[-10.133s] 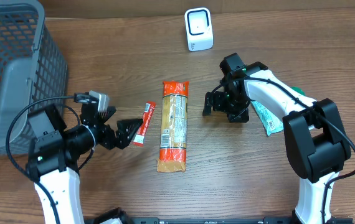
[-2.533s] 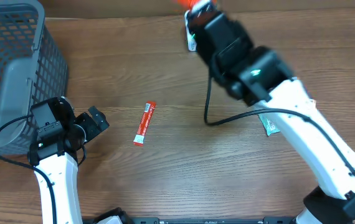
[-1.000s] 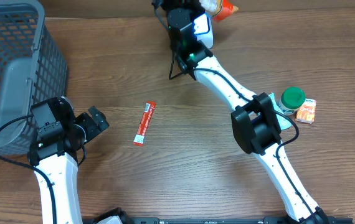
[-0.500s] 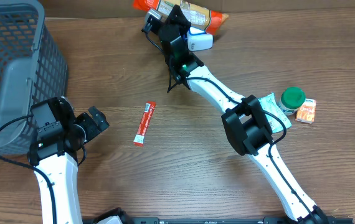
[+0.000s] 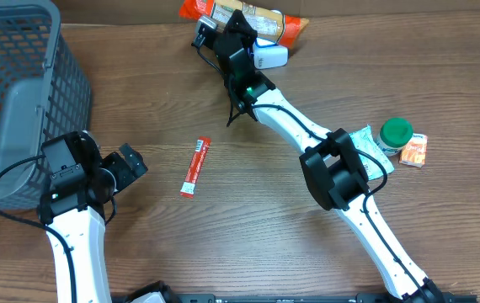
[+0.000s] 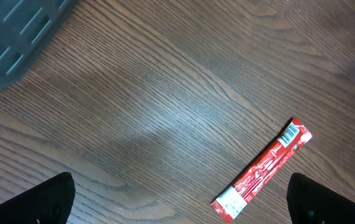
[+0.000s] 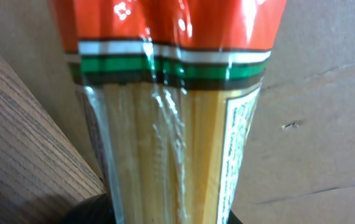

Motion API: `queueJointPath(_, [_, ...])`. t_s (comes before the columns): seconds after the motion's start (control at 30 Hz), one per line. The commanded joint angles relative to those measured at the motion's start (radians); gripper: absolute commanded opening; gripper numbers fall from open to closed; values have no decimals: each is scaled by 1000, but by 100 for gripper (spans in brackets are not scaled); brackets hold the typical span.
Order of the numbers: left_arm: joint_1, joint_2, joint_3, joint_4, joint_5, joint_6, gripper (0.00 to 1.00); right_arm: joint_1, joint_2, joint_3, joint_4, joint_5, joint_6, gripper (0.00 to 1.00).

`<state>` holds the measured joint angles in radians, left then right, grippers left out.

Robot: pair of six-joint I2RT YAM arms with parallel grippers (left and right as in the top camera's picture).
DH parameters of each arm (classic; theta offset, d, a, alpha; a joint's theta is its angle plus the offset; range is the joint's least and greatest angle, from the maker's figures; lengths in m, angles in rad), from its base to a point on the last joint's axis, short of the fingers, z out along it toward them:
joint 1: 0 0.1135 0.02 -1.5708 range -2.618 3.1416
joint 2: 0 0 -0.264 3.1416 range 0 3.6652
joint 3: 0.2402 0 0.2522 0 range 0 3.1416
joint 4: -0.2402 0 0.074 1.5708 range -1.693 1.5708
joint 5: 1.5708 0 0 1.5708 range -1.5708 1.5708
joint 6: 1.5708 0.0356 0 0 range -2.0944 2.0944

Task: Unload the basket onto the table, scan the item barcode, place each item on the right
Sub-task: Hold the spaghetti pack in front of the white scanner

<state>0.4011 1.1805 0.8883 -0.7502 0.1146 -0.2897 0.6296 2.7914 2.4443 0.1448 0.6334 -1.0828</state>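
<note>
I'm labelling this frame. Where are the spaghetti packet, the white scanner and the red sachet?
spaghetti packet (image 7: pixel 165 162): right wrist view, clear window over the pasta.
white scanner (image 5: pixel 274 56): overhead view, its white body.
red sachet (image 6: pixel 263 169): left wrist view, middle of the wrapper.

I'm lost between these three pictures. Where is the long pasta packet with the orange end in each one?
Overhead: the pasta packet is at the top edge, near the middle, lying sideways.
Left wrist: not in it.
Right wrist: it fills the middle of the picture, orange end up.
Shared landmark: the brown wooden table, which shows in all three views.
</note>
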Motion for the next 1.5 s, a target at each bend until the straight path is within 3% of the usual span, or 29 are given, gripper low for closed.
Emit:
queueJointPath(0.0, [2,5,14,3,-13,-13,100,-3,17,23,18,-52,64,4])
queueJointPath(0.3, [2,5,14,3,-13,-13,100,-8,37,23,12,-78,55,4])
queueJointPath(0.4, [2,5,14,3,-13,-13,100,-8,37,23,46,-64,-35,4])
queueJointPath(0.57, [2,5,14,3,-13,-13,100,-9,29,24,253,-27,-195,4])
queueJointPath(0.77, [2,5,14,3,-13,-13,99,-9,19,24,234,-35,-201,4])
queueJointPath(0.97, [2,5,14,3,-13,-13,100,-15,20,24,50,-74,-43,4])
queueJointPath(1.03, [2,5,14,3,-13,-13,100,-16,19,24,81,-43,32,4])
queueJointPath(1.17, [2,5,14,3,-13,-13,100,-16,-3,24,283,21,14,4])
queueJointPath(1.23, [2,5,14,3,-13,-13,100,-16,-41,24,295,21,9,3])
queueJointPath(1.47, [-29,5,14,3,-14,-13,100,-25,-265,24,31,56,122,3])
